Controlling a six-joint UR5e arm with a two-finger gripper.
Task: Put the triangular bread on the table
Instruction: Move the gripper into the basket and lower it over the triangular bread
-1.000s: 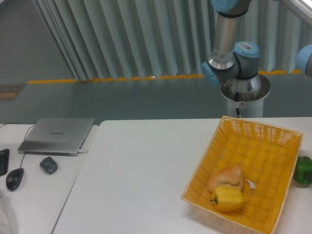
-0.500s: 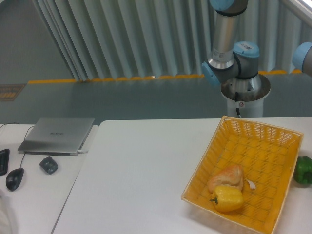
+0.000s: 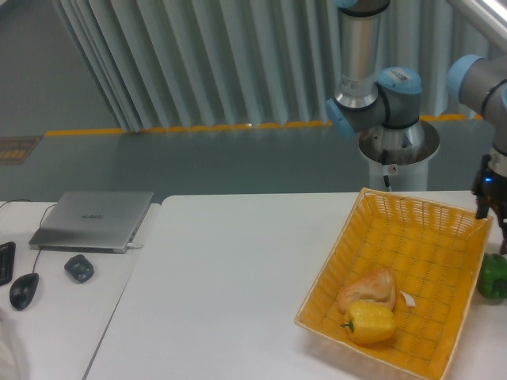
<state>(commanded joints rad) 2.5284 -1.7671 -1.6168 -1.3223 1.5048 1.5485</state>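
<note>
On the white surface (image 3: 230,277) the bread (image 3: 368,288) lies in the yellow basket (image 3: 428,229) touching the pepper (image 3: 370,323), ungrasped; my gripper (image 3: 485,206) hangs at the far rim, jaws' spread indiscernible; task not begun.

the arm (image 3: 358,47) is built of silver-grey tubes with light blue joint caps, rising from a round metal base (image 3: 398,144) bearing a small red-and-white mark. its dark end effector (image 3: 489,194) shows a tiny blue light.
</note>
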